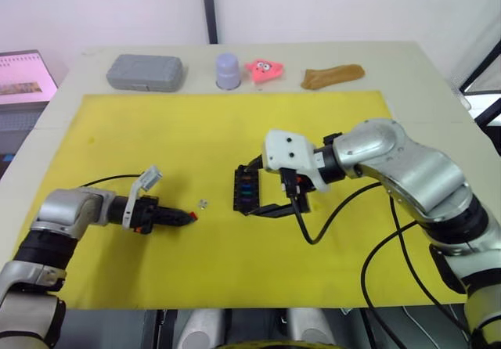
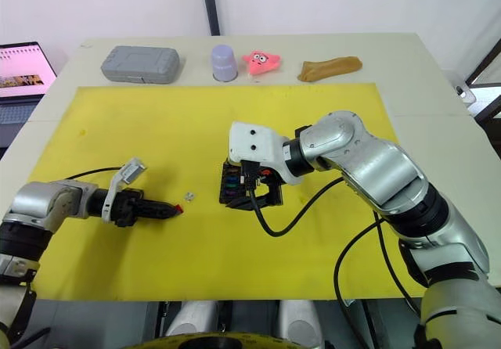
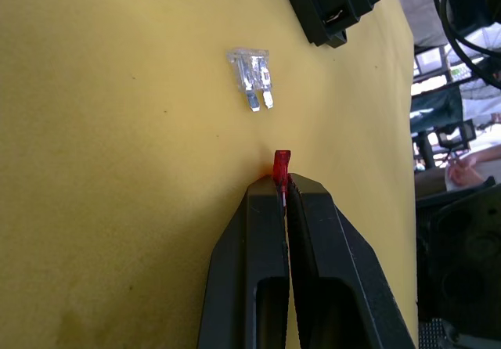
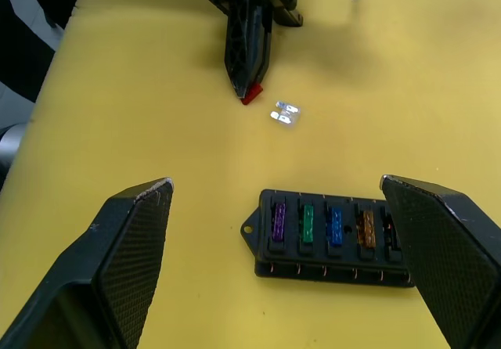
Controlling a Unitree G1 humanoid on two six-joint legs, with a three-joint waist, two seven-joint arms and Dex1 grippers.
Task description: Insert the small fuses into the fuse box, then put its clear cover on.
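Yellow matting covers the table, and on it sits my small black rectangular plastic fuse box (image 4: 333, 235) with purple, green, blue and orange fuses seated. My left gripper (image 3: 282, 178) pinches the tiny red blade fuse (image 3: 281, 163); the pale clear fuse (image 3: 252, 72) lies loose nearby. My right gripper (image 4: 278, 200) hangs spread over the box. Next, I judge, red needs aligning over an empty slot.

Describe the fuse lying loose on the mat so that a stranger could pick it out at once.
Start at the yellow mat and find the black fuse box near its middle. Between that box and the left tool lies the pale grey fuse, flat on the mat with its two metal blades showing. It is see-through and touched by nothing, unlike the red fuse pinched in the left tool beside it.
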